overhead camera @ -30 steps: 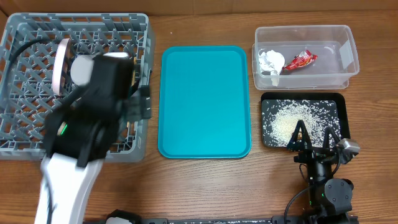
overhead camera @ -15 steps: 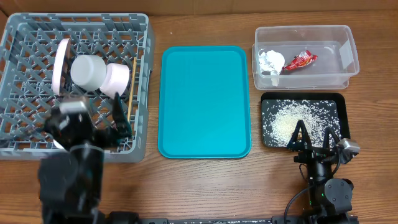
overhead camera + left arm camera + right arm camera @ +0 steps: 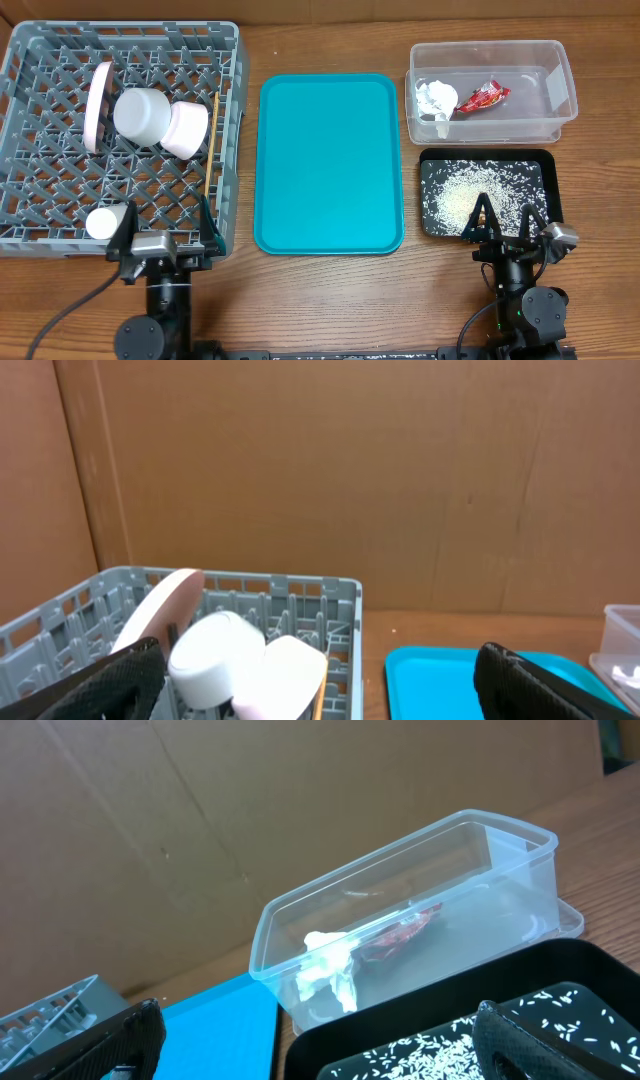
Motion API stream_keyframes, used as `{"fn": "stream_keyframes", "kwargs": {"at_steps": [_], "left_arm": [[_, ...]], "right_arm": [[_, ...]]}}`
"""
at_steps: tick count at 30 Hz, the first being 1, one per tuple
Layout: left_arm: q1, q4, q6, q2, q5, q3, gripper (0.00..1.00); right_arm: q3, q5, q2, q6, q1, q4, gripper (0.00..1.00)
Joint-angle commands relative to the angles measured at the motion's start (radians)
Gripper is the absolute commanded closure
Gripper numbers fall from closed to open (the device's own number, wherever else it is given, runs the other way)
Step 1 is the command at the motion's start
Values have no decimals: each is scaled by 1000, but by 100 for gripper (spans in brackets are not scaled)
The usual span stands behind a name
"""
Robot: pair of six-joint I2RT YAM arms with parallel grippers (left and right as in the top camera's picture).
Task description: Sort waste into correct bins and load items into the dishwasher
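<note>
The grey dish rack holds an upright plate, a bowl, a small dish, chopsticks and a cup. My left gripper is open and empty at the rack's front edge. Its wrist view shows the rack, plate, bowl and dish. The clear tub holds the napkin and red wrapper. The black tray holds rice. My right gripper is open at its front edge.
The teal tray lies bare between the rack and the bins. A cardboard wall stands behind the table. The right wrist view shows the tub, napkin, wrapper and black tray.
My left arm has drawn back from over the rack to its front edge. The cup now shows at the middle of the rack's front edge. The right arm has not moved.
</note>
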Motion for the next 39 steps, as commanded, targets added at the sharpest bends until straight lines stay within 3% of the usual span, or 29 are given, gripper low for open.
{"fn": "stream_keyframes", "kwargs": {"at_steps": [1,8,15,21,39], "left_arm": [[7,54,19,-60,14,-101,0],[7,279,18,-59,20,-298,0],[5,208,19,-59,20,-294,0],[5,34,18,-56,23,-294,0],[5,33,19,-50,30,-294,0]], "right_arm": [[-10,6,-5,-2,5,6,0],[-10,6,-5,-2,5,6,0],[-10,6,-5,-3,5,6,0],[-10,6,-5,-2,5,6,0],[-10,6,-5,-2,5,6,0]]}}
